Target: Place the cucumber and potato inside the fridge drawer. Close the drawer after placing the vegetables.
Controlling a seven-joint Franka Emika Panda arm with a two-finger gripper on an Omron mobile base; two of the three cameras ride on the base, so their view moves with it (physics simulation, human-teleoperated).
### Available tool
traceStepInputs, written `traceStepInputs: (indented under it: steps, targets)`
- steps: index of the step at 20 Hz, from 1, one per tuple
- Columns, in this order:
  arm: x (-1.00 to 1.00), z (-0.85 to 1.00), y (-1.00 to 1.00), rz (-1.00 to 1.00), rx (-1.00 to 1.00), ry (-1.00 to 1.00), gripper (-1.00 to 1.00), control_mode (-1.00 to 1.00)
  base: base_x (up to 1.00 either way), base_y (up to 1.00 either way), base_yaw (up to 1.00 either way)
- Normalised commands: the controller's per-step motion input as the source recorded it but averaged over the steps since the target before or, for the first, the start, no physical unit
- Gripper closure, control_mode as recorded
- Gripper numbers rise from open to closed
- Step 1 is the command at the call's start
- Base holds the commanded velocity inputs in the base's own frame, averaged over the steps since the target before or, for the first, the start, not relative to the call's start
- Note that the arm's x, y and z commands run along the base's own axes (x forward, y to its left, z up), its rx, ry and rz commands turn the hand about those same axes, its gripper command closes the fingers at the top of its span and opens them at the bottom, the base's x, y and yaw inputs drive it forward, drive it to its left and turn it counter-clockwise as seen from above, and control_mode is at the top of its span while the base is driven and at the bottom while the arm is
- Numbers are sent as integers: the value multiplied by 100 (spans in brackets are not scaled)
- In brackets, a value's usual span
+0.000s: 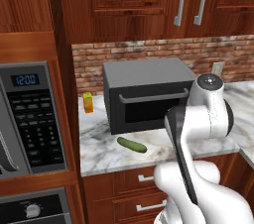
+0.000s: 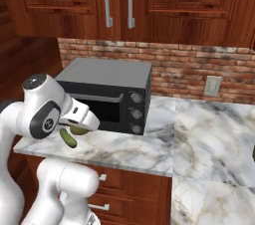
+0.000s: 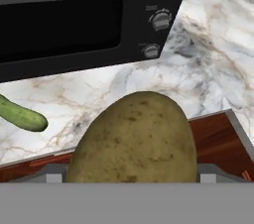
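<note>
Tool (image 3: 131, 181) around potato (image 3: 133, 141), hand-view close-up

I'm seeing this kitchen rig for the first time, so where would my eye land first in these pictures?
Probably on the potato, huge in the hand view, sitting right between the jaws of the gripper, above the counter's front edge. Next comes the dark toaster oven on the marble counter against the brick wall. The green cucumber lies on the counter just in front of the oven.
</note>
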Motion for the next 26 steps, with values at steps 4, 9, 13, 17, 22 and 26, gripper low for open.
traceStepInputs:
  steps: [4,9,13,17,22,26]
  targets:
    - [-14,0,3,2,-6,-3,100,100,-47,0,9]
    - [0,0,0,0,0,0,100,100,-96,22,39]
    - [0,0,0,0,0,0,100,100,-69,37,60]
    - [0,0,0,0,0,0,100,100,-48,36,66]
    - [0,0,0,0,0,0,100,100,-21,33,70]
    - [0,0,0,0,0,0,100,100,0,46,74]
